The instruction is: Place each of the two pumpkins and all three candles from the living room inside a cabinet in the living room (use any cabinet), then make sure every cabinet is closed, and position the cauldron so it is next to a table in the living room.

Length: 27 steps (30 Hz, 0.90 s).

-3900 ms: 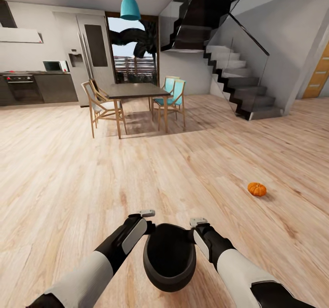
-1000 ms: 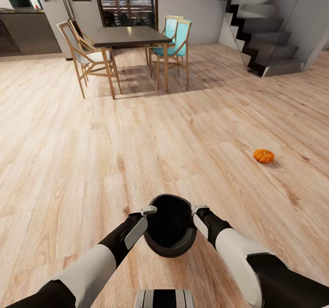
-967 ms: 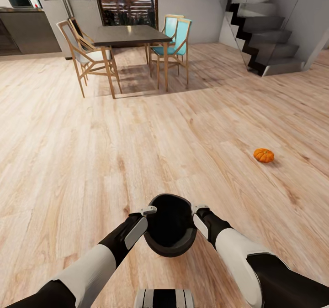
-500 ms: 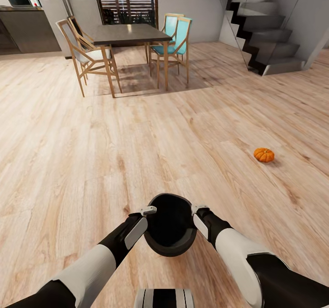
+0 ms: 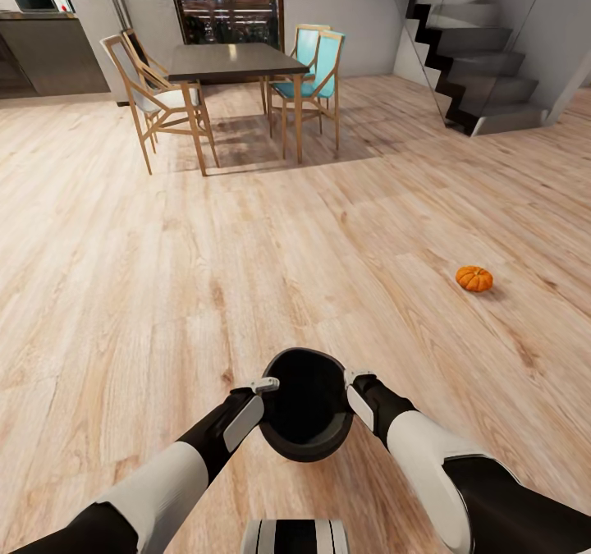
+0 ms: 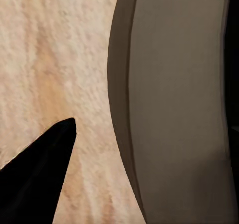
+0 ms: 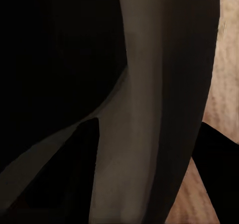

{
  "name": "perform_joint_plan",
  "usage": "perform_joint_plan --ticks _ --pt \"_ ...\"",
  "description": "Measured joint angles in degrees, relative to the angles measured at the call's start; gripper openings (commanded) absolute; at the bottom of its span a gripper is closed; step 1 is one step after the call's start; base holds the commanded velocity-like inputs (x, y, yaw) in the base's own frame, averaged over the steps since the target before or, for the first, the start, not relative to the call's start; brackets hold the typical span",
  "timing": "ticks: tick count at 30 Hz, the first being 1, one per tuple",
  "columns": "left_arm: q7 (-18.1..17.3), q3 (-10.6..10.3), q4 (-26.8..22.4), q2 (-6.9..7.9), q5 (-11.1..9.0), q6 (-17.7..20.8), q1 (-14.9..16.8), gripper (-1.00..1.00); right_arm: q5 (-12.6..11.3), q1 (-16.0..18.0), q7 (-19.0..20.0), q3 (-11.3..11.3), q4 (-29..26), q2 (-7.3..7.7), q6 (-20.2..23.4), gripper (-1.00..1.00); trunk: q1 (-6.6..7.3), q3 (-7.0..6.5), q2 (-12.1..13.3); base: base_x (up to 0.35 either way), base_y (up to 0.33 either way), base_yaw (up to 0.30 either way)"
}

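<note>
Low before the trunk, the cauldron (image 5: 305,406) sits between both arms: the right pincer (image 5: 358,376) is clenched on its rim, the left pincer (image 5: 264,386) just beside the opposite rim, apparently released. One pumpkin (image 5: 474,278) lies on the floor (image 5: 164,275), forward-right, nearer the right arm.

arms: glossy white forearm shells, black elbow and wrist sections | wrists: pale grey side panels | fingertips: light grey caps | trunk: grey-and-black banded block between the forearms

Head camera looks forward-down over floor (image 5: 164,275); both wrist cameras sit hard against cauldron (image 5: 305,406) rim, shared.
</note>
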<state>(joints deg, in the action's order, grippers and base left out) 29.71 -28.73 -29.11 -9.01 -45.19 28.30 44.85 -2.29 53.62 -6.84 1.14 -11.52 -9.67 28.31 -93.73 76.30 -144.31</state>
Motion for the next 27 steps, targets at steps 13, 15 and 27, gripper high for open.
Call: perform_joint_plan --ticks 13,15,27 --pt "0.35 0.08 0.05 0.06 1.42 0.55 0.06 -1.0 -0.32 -0.33 -0.03 0.02 -0.33 -0.01 -0.09 -1.0 0.01 -0.01 0.0 0.0 0.0 -0.05" --pt "0.51 0.1 0.04 0.06 1.84 0.67 0.1 -1.0 -0.36 -0.37 -0.05 -0.12 -0.3 -0.01 -0.08 -1.0 0.02 -0.01 -0.01 0.0 0.0 -0.213" --pt "0.63 0.14 0.04 0.0 2.6 0.85 0.23 -1.0 -0.41 -0.38 -0.2 0.32 -0.3 0.0 -0.1 -1.0 0.02 -0.01 -0.01 0.0 0.0 -0.273"
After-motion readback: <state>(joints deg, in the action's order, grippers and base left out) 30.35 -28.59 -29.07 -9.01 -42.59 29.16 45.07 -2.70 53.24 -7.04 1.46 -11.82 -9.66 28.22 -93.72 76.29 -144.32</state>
